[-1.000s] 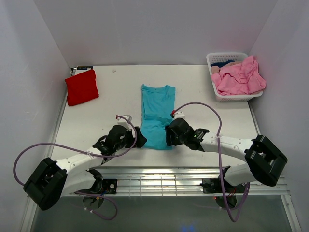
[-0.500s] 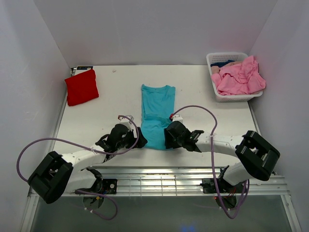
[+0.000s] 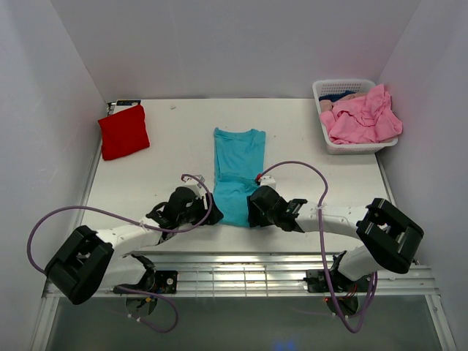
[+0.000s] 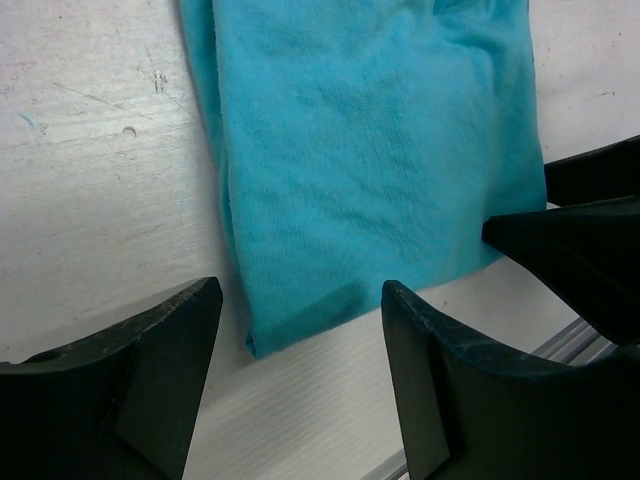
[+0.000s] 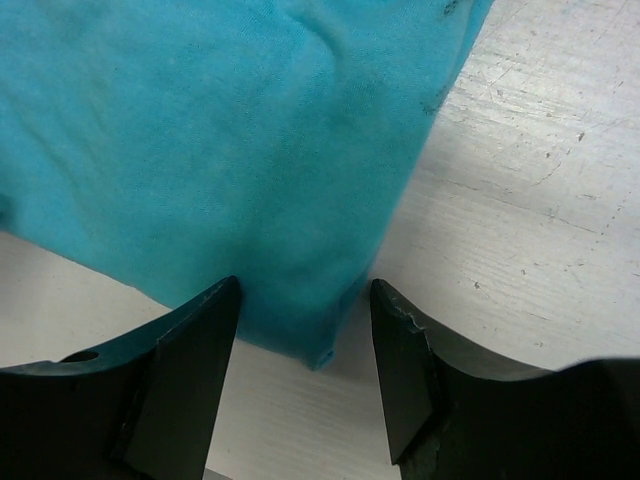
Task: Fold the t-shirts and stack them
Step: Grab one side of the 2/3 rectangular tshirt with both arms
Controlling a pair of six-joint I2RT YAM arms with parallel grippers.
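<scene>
The teal t-shirt (image 3: 238,175) lies as a long strip at frame centre on the table (image 3: 168,146). The left gripper (image 4: 300,330) and right gripper (image 5: 303,310) are both spread wide, each straddling one of its bottom corners. The folded red t-shirt (image 3: 123,131) sits upper left. Pink t-shirts (image 3: 362,117) heap in the white basket (image 3: 344,84) upper right.

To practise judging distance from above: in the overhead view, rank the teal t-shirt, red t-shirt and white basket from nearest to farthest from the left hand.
1. teal t-shirt, centre, its near corner at the left hand.
2. red t-shirt, folded, far left.
3. white basket, far right.
</scene>
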